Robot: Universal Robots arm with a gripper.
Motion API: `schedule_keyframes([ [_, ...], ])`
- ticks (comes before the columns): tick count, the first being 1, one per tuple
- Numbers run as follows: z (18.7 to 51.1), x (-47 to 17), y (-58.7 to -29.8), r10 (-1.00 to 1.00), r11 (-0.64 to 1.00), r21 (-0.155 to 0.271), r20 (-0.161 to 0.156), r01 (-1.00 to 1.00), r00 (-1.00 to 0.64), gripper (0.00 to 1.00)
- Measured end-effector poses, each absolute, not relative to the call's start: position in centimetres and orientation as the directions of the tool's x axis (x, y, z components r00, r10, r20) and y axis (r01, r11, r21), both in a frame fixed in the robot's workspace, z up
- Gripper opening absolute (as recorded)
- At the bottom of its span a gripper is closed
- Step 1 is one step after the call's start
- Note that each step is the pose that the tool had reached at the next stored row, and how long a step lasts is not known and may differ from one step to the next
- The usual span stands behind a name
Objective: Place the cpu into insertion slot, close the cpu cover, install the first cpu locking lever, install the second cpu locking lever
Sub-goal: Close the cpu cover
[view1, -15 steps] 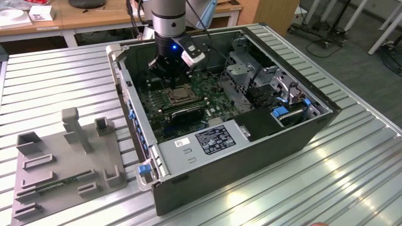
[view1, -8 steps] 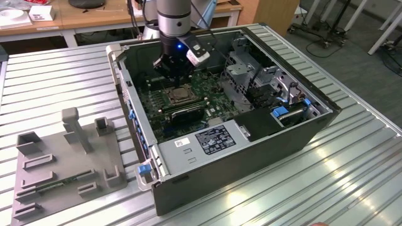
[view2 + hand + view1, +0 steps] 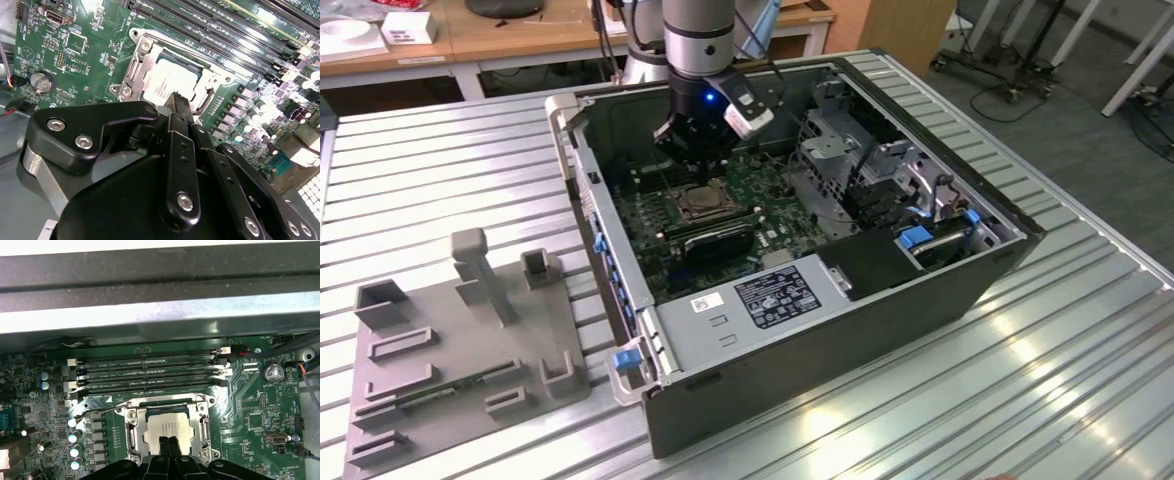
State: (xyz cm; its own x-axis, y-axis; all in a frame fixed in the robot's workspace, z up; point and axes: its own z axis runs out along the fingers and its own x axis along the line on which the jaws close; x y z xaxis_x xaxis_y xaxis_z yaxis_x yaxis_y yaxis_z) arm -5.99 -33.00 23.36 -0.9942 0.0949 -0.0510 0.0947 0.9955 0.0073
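The gripper (image 3: 168, 442), pinched shut and empty, hung over the cpu (image 3: 167, 426) seated in the insertion slot (image 3: 162, 409) beneath the apparently lowered cpu cover (image 3: 132, 432), at 6 o'clock from the arm (image 3: 694, 40) in the exterior view; pressing was judged best kept off the chip.

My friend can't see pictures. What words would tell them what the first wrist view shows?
The black gripper, fingertips shut together, is right over the silvery cpu, which sits inside the metal frame of the cpu cover on a green motherboard. Long black memory slots run beside it.
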Motion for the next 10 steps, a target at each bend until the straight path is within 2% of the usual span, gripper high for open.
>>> schedule_keyframes([
  [10,23.36,-5.83,-33.14,0.095,0.995,0.007,-0.054,0.095,-0.994,0.11],
])
